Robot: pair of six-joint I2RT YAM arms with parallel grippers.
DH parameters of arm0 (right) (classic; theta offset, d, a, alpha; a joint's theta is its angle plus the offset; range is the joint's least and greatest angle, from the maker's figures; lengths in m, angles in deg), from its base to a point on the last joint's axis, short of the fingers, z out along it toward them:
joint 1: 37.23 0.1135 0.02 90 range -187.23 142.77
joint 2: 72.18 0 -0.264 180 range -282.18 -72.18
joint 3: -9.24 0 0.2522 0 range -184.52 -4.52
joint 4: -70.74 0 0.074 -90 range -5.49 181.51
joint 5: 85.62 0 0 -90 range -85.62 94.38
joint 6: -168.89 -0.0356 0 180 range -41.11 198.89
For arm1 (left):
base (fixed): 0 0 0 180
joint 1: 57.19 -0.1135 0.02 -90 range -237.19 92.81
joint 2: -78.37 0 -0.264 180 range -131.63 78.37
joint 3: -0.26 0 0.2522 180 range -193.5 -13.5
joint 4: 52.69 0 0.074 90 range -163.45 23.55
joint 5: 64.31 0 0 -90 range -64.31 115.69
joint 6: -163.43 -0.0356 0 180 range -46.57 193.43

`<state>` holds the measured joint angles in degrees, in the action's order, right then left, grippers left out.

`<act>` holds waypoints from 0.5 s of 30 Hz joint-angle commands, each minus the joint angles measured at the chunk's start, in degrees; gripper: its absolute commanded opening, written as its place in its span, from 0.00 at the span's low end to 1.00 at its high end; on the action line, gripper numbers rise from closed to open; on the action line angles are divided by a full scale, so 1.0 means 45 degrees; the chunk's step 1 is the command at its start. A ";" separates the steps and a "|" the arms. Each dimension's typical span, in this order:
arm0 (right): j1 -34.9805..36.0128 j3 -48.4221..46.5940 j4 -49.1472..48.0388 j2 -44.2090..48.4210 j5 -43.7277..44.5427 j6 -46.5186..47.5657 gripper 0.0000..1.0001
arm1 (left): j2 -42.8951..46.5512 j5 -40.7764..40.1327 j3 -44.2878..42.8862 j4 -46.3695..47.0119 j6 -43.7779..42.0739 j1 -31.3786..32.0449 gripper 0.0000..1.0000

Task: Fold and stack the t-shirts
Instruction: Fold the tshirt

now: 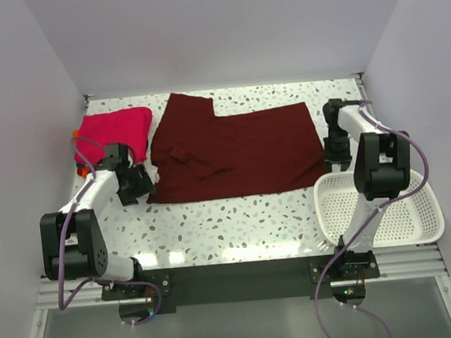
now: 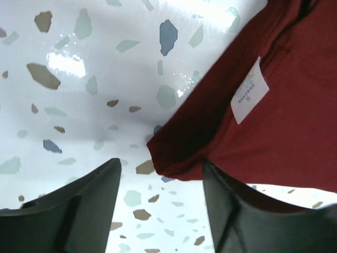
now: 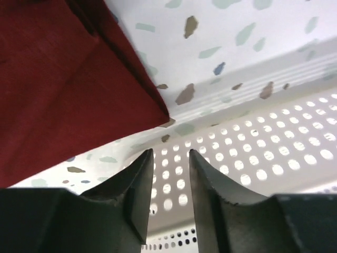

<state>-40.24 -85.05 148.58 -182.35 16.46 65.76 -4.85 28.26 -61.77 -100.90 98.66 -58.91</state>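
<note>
The dark maroon t-shirt [image 1: 239, 148] lies across the middle of the table [image 1: 237, 215] in the top view. It is spread mostly flat, with a sleeve sticking toward the upper centre and some cloth bunched on its left half. I judge it already folded in half lengthwise.

My left claw [image 2: 160, 169] is spread wide and grips nothing. In its wrist view the shirt's corner pokes down between the fingers, below the white label [image 2: 250, 90], well placed for a pinch.

My right claw [image 3: 169, 158] is parted only narrowly and also empty. It hangs over the white slotted basket [image 1: 322, 212], with the shirt's other near corner just up and left in that frame.

One claw at each corner suits lifting the folded edge evenly.

The folded magenta-pink shirt [image 1: 115, 131] sits on an orange one [image 1: 84, 170] at the upper left, presumably the stack.
</note>
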 commanded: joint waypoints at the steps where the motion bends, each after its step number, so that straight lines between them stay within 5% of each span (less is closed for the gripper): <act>1: -0.0074 -0.0638 0.0975 0.1063 0.1027 -0.0013 0.39 | 0.0758 -0.0043 -0.0675 -0.0564 -0.0139 0.0166 0.69; 7: -0.0035 -0.2063 0.1560 0.1533 0.1047 -0.0111 0.57 | 0.0662 -0.0434 -0.3098 -0.1229 0.0017 0.1161 0.77; 15: 0.0180 -0.3275 0.0860 0.1319 -0.0571 0.0319 0.60 | -0.0704 0.0737 -0.3921 0.0273 0.1247 0.3562 0.76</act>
<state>-39.97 -97.59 153.19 -177.37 18.03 66.15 -4.50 28.17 -78.15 -102.59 101.13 -46.12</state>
